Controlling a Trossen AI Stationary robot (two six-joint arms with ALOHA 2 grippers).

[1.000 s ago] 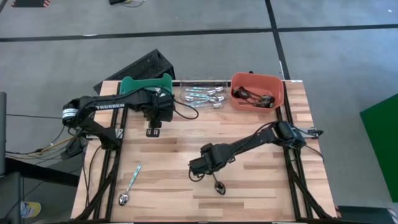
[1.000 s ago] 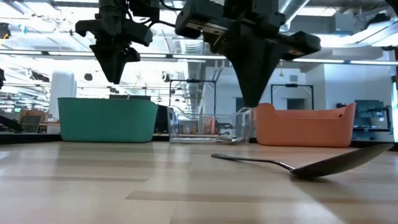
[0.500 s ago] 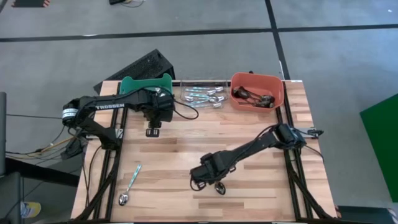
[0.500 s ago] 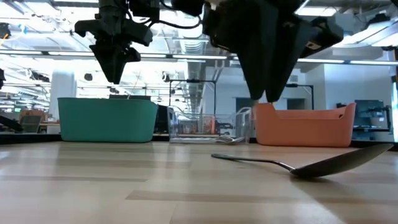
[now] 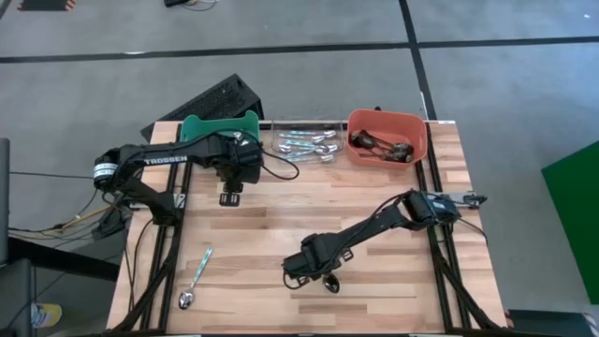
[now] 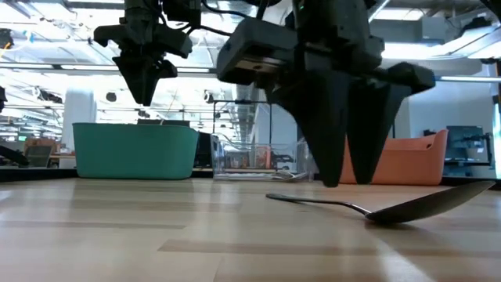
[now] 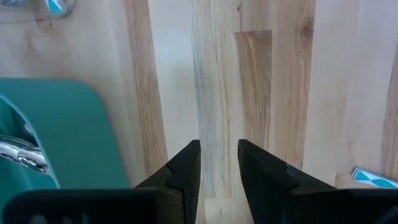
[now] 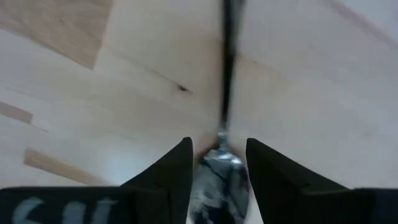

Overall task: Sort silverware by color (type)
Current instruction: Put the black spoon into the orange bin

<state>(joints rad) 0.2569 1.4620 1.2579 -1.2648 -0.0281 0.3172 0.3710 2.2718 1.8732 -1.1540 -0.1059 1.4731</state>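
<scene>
With its fingers spread apart and straddling a dark-handled spoon [image 8: 226, 93] on the wood, the right gripper [image 5: 323, 274] sits low over the table [image 5: 374, 206] at about 6 o'clock of the table's centre. The wrist view shows the spoon's bowl between the two fingers [image 8: 165, 180] and the handle running away from them; nothing is clamped. In the low view both fingertips hang just above the handle, and the spoon lies flat with its bowl nearer the camera.

Left gripper [image 5: 230, 192] hovers at roughly 10 o'clock, just in front of the teal bin [image 5: 218, 128], fingers parted with a narrow gap, holding nothing; bare wood shows between them in its wrist view.

Loose on the table: two spoons. The dark one under the right gripper, and one teal-handled spoon [image 5: 195, 278] at about 8 o'clock, well apart from both arms.

Three bins along the 12 o'clock edge: teal, then a clear bin [image 5: 306, 138], then an orange bin [image 5: 387, 137]. The clear bin holds several teal-handled spoons, the orange bin several dark-handled ones; too tangled to count. Metal shows inside the teal bin in the left wrist view, count unclear.

Nothing blocks the right gripper's spoon; the right arm's own links stretch across from 3 o'clock.
</scene>
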